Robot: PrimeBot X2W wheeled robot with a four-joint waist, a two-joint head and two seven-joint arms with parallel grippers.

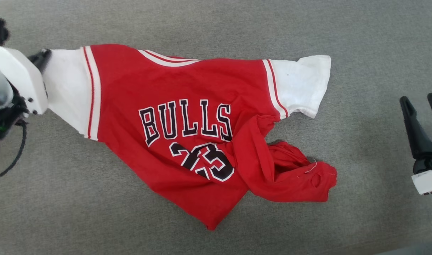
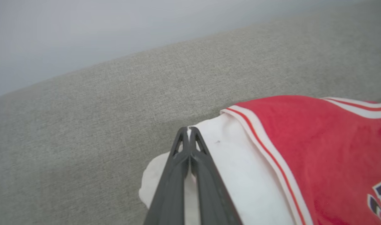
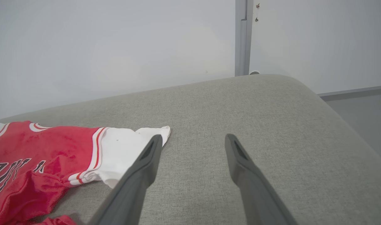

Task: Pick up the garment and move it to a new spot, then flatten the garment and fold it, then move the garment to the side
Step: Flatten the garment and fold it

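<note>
The garment (image 1: 131, 81), a red jersey with white sleeves and black "BULLS 23" lettering, lies spread on the grey cushion. Its lower right part is bunched and folded over. My left gripper (image 1: 42, 56) is at the outer edge of the garment's left sleeve. In the left wrist view my left gripper (image 2: 188, 128) is shut, with white sleeve cloth of the garment (image 2: 318, 140) pinched between its fingers. My right gripper (image 1: 419, 102) hovers open to the right of the garment, apart from it. In the right wrist view, my right gripper (image 3: 193, 140) is beside the other white sleeve of the garment (image 3: 121, 150).
The grey upholstered surface (image 1: 361, 35) stretches all round the shirt. Its rounded right edge (image 3: 340, 103) drops to the floor. A pale wall (image 3: 115, 47) with a grey vertical post (image 3: 240, 37) stands behind. A black cable (image 1: 14, 156) hangs by my left arm.
</note>
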